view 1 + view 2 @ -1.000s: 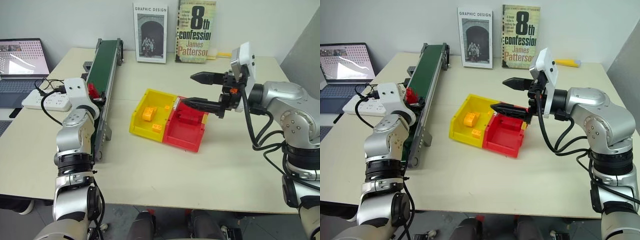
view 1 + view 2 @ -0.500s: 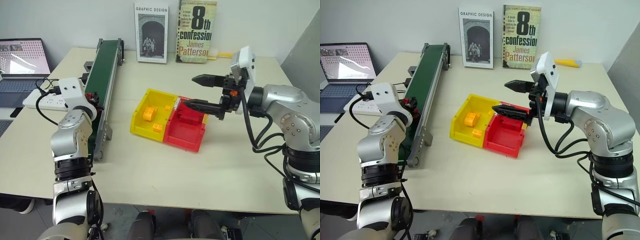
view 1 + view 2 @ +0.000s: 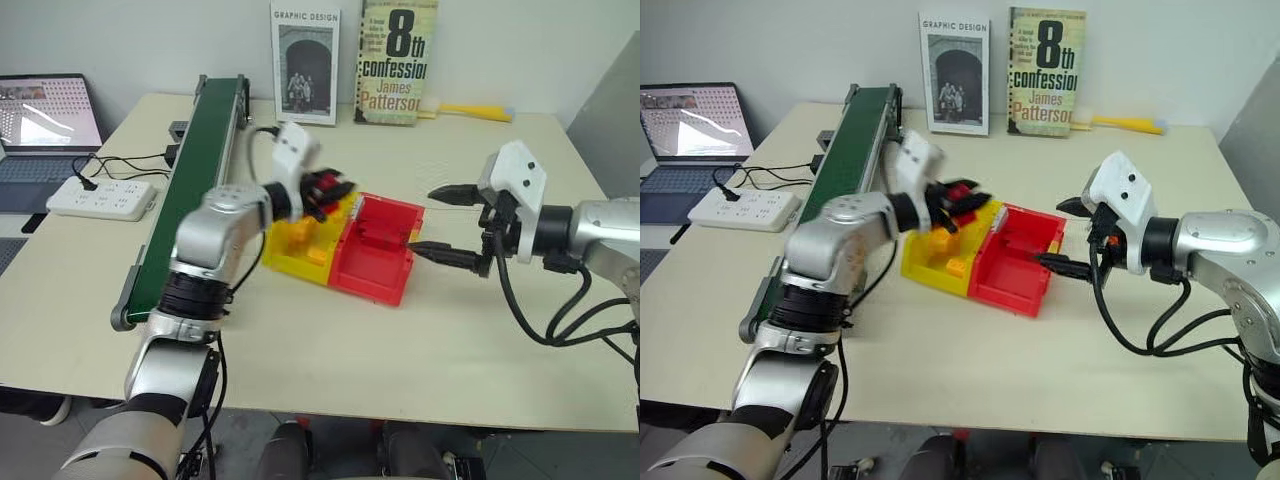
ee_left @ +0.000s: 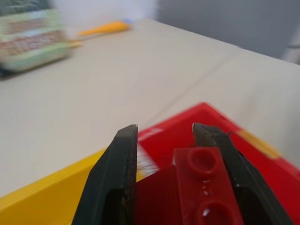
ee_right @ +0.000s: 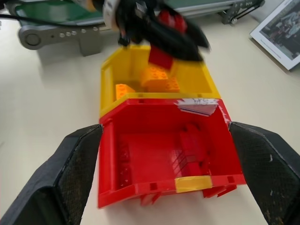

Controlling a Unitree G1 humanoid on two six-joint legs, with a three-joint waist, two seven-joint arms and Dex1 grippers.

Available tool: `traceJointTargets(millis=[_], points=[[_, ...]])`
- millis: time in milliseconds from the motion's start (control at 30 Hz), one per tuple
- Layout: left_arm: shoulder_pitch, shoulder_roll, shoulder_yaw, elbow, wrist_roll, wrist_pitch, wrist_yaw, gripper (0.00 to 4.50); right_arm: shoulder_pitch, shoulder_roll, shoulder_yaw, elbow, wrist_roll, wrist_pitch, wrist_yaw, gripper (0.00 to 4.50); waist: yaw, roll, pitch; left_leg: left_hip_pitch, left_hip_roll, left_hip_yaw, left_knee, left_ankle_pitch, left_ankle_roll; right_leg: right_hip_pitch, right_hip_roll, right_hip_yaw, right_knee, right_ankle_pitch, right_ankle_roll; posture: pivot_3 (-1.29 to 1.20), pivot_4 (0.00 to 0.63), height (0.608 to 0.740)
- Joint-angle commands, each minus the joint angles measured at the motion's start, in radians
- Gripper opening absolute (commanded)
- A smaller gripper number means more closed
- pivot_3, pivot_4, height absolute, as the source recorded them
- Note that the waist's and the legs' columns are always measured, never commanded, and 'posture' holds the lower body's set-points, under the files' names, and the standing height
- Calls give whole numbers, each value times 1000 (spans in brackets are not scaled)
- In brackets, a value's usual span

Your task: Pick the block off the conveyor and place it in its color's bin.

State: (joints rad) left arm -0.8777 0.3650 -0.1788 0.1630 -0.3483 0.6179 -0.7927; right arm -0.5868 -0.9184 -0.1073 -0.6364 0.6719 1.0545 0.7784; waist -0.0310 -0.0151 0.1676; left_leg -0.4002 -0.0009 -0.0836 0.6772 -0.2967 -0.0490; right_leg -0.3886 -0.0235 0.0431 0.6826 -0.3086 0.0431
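My left gripper [image 3: 330, 190] is shut on the small red block [image 4: 206, 187], which sits between its black fingers. It hovers over the yellow tray [image 3: 290, 255], close to the wall shared with the red bin [image 3: 375, 270]. The block [image 5: 161, 57] hangs above orange bricks. A darker red brick [image 5: 190, 145] lies in the bin. My right gripper [image 3: 425, 220] stands open just right of the bin, pointing at it, with nothing between its fingers. The green conveyor [image 3: 190, 170] runs along the left side with nothing on its belt.
Two books [image 3: 392, 62] lean on the back wall beside a yellow object [image 3: 475, 110]. A laptop [image 3: 40, 125] and a white power strip [image 3: 100, 195] with cables lie left of the conveyor. Bare tabletop lies in front of the trays.
My left gripper shut on the block at the conveyor and swung right with it to above the trays. My right gripper drew back to the right and sank, off the red bin.
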Motion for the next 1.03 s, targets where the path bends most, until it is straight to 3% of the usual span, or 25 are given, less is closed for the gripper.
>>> traceJointTargets(millis=[33,167,200,267,400,567,633,900,1033], points=[[-25,-42,-59,50,32,-103,-95,1487,8,-4,-97,-89,76,83,-68,4500,-1,0,0,1,0,0,0,0,0,1,0,0,1,0,0,0,150,740],[-39,-84,-88,133,44,-163,-178,1487,49,-3,-150,-131,105,129,-125,4500,0,0,0,1,-1,0,0,-2,4,1,1,0,2,0,0,0,150,740],[-42,-88,-86,141,40,-164,-194,2187,54,-3,-157,-136,111,134,-133,4500,0,0,0,1,-1,0,0,-2,4,1,1,0,3,0,0,0,150,740],[-48,-88,-92,160,54,-175,-216,2405,65,0,-169,-146,128,138,-145,4500,1,0,0,1,-1,0,1,-2,4,0,0,0,2,0,0,0,150,740],[-58,-86,-72,177,65,-175,-226,3287,72,4,-184,-149,152,141,-173,4500,1,0,0,0,-1,-1,1,-2,4,0,0,0,2,0,0,0,150,740],[-52,-22,-38,129,56,-148,-247,4229,68,-2,-160,-101,130,94,-176,4500,-1,0,0,1,-1,-1,1,-2,4,0,0,0,2,0,0,0,150,740],[-47,44,-16,94,55,-124,-258,4469,77,-16,-145,-73,114,63,-151,4500,-1,0,0,1,-1,-1,1,-2,4,0,0,0,2,0,0,0,150,740],[74,428,119,-121,15,-26,-381,4469,97,-87,-50,62,48,-102,26,4500,-5,1,0,1,0,-1,0,-2,4,0,1,0,1,0,0,0,150,740],[135,507,159,-187,-14,12,-401,4469,94,-77,-13,92,21,-147,51,4500,-2,1,0,1,6,-1,0,-2,4,0,1,0,1,0,0,0,150,740]])
